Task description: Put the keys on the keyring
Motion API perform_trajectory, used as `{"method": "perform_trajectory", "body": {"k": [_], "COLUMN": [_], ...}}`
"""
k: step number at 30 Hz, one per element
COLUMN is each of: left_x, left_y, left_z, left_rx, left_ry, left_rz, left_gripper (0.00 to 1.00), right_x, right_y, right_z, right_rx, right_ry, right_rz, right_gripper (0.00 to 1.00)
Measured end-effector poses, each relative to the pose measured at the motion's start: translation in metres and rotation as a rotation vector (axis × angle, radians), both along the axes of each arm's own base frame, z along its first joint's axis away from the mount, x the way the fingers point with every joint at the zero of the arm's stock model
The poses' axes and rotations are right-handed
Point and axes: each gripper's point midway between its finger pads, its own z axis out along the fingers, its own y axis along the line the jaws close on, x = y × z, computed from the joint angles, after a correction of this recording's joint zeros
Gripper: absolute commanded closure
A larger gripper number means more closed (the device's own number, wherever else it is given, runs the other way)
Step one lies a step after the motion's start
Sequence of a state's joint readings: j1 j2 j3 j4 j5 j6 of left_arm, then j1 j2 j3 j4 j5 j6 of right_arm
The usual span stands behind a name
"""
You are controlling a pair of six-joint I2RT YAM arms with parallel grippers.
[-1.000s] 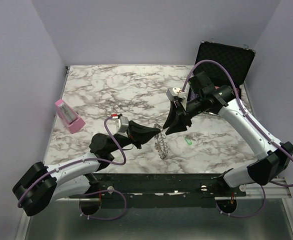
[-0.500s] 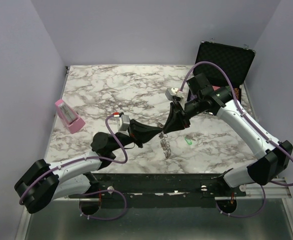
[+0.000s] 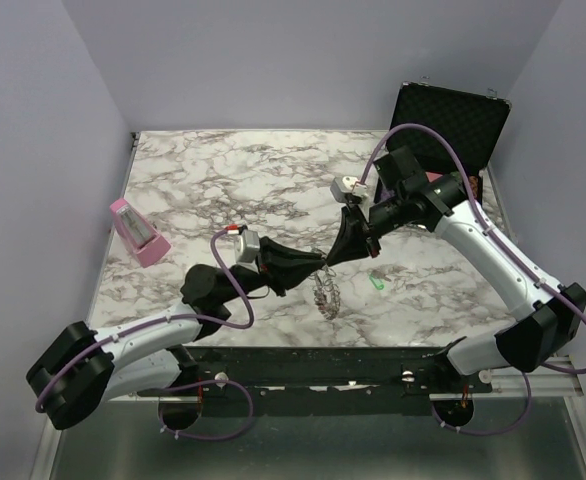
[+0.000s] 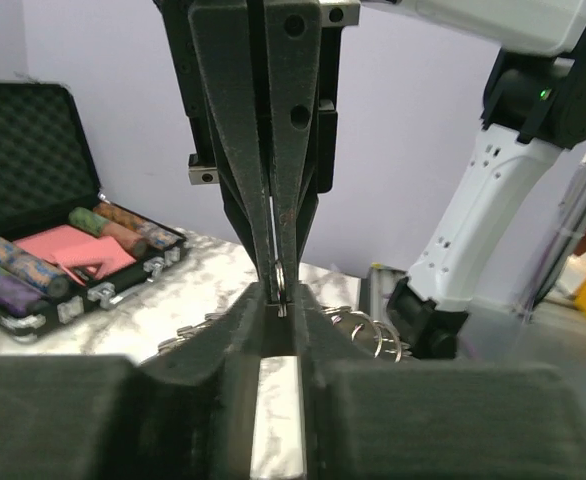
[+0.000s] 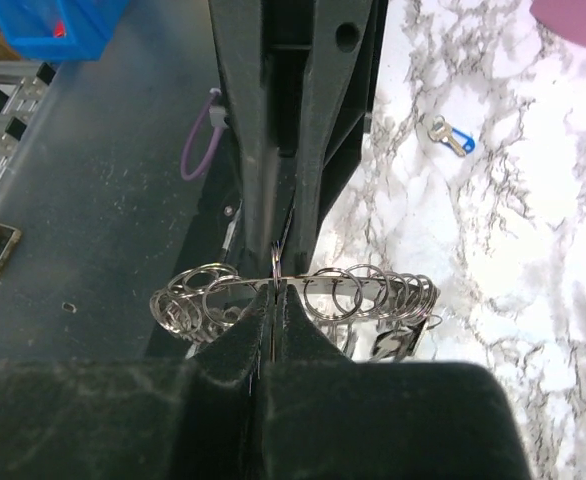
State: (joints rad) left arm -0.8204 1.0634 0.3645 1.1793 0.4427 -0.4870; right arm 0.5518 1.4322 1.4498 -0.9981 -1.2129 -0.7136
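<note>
The keyring [image 3: 326,293] is a thin metal band strung with several small split rings, and it hangs above the table's front middle between both grippers. My left gripper [image 3: 321,266] is slightly open at its top edge, as the left wrist view shows [image 4: 276,303]. My right gripper [image 3: 331,262] pinches the same spot from the other side, its jaws shut on the keyring [image 5: 373,290] in the right wrist view [image 5: 276,297]. A green key [image 3: 377,283] lies on the marble to the right. A blue key [image 5: 453,139] lies on the marble beyond the left arm.
An open black foam-lined case [image 3: 451,120] stands at the back right, with poker chips [image 4: 13,275] and a pink card in it. A pink wedge-shaped object [image 3: 138,232] sits near the left edge. The table's front edge and dark rail run just under the keyring.
My right gripper has closed from partly open to shut on the keyring. The keyring has swung slightly under the two tips. The left arm has barely moved.
</note>
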Motion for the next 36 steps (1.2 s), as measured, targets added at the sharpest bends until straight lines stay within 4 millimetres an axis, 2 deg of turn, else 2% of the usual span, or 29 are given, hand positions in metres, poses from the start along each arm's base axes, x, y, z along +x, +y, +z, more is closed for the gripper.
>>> {"method": "perform_trajectory", "body": {"k": [3, 5, 7, 13, 17, 21, 27, 34, 36], "left_x": [-0.001, -0.003, -0.006, -0.009, -0.006, 0.005, 0.016, 0.014, 0.013], "left_y": [0.003, 0.009, 0.014, 0.026, 0.023, 0.009, -0.010, -0.021, -0.022], "left_z": [-0.001, -0.001, -0.001, 0.011, 0.002, -0.011, -0.031, -0.032, -0.031], "left_rx": [0.022, 0.044, 0.083, 0.213, 0.289, 0.351, 0.404, 0.389, 0.385], "left_ry": [0.005, 0.006, -0.003, -0.053, -0.027, 0.022, 0.077, 0.077, 0.076], "left_rz": [0.011, 0.029, 0.048, 0.094, 0.093, 0.072, 0.036, -0.020, -0.031], "left_gripper": [0.36, 0.30, 0.25, 0.21, 0.21, 0.22, 0.34, 0.49, 0.50], "right_x": [0.000, 0.000, 0.000, 0.009, 0.011, 0.011, 0.009, 0.008, 0.008], "right_y": [-0.004, -0.008, -0.014, -0.023, -0.026, -0.028, -0.029, -0.029, -0.029], "right_z": [-0.005, -0.008, -0.012, -0.019, -0.029, -0.034, -0.035, -0.036, -0.036], "right_rx": [-0.030, -0.058, -0.094, -0.182, -0.225, -0.249, -0.262, -0.267, -0.266], "right_ry": [-0.021, -0.047, -0.075, -0.156, -0.153, -0.146, -0.138, -0.131, -0.132], "right_rz": [-0.004, -0.007, -0.007, 0.011, 0.018, 0.019, 0.021, 0.017, 0.017], "right_gripper": [1.00, 1.00, 1.00, 0.99, 0.99, 0.99, 0.99, 0.99, 0.99]}}
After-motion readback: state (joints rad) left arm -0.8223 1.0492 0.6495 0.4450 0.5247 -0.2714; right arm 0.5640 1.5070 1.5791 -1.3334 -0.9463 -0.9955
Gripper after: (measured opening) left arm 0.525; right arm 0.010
